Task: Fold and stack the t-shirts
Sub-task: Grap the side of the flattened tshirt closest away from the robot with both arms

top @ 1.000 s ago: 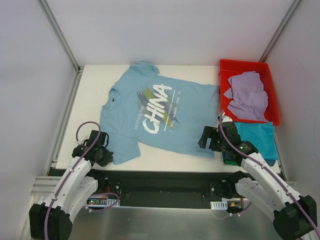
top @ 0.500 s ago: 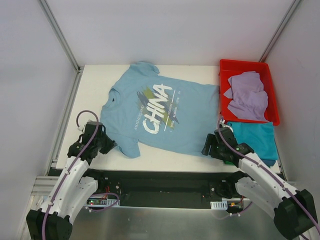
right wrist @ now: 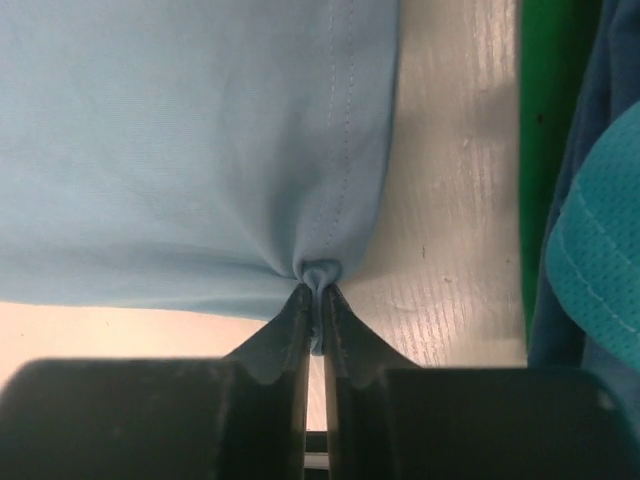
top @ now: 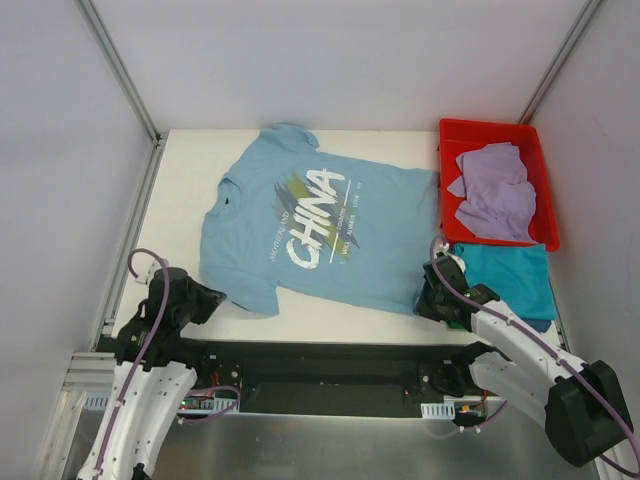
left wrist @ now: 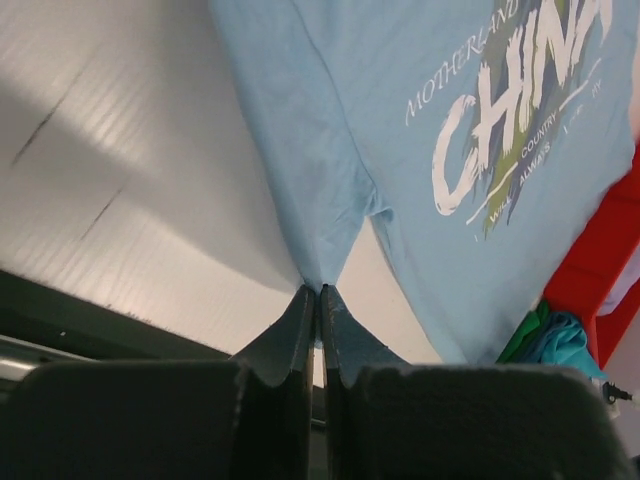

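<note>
Two pinches on the light blue t-shirt, spread print-up across the middle of the counter: left tool clamped fully shut on the sleeve tip at 7 o'clock, right tool closed tight on a bunched hem corner at 5 o'clock. Lavender t-shirt heaped in the red bin at 2 o'clock, teal t-shirt folded just beside it at 4 o'clock
</note>
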You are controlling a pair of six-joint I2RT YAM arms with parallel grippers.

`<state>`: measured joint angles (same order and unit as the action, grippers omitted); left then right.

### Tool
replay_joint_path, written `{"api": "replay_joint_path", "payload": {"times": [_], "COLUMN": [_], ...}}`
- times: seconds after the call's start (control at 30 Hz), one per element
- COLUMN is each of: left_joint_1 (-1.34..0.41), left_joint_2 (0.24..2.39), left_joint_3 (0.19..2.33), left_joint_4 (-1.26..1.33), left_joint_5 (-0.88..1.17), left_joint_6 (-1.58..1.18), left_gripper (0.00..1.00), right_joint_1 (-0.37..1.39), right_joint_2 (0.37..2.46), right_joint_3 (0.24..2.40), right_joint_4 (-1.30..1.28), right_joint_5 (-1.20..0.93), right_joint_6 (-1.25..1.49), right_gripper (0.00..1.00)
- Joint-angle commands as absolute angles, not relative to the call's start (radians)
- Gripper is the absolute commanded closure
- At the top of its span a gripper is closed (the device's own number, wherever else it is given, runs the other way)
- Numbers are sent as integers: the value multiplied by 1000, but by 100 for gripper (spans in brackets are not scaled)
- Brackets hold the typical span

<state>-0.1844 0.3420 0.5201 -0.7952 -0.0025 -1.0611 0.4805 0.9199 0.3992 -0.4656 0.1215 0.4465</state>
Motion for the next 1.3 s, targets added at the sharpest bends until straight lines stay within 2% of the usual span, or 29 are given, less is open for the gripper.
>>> {"api": "replay_joint_path", "payload": {"times": [0.0,0.1,0.4,0.67,0.87,1.27], "left_joint_1": [-193,-193,-192,-190,-192,-192], "left_joint_2": [249,172,22,29,162,639], "left_joint_3": [610,649,735,709,629,716], "left_joint_4": [-1032,-1135,-1311,-1221,-932,-537], "left_joint_5": [-94,-104,-110,-49,-2,-69], "left_joint_6": [-1130,-1160,-1215,-1187,-1147,-1080], "left_gripper": [100,100,100,100,100,100], "right_joint_1": [491,495,526,540,540,465], "right_joint_2": [885,836,658,581,595,767], "right_joint_3": [388,397,393,400,440,595], "right_joint_4": [-503,-554,-739,-789,-714,-612], "right_joint_5": [88,42,-126,-158,-71,-8], "right_joint_6": [457,448,454,463,502,437], "right_gripper": [96,99,99,99,99,99]}}
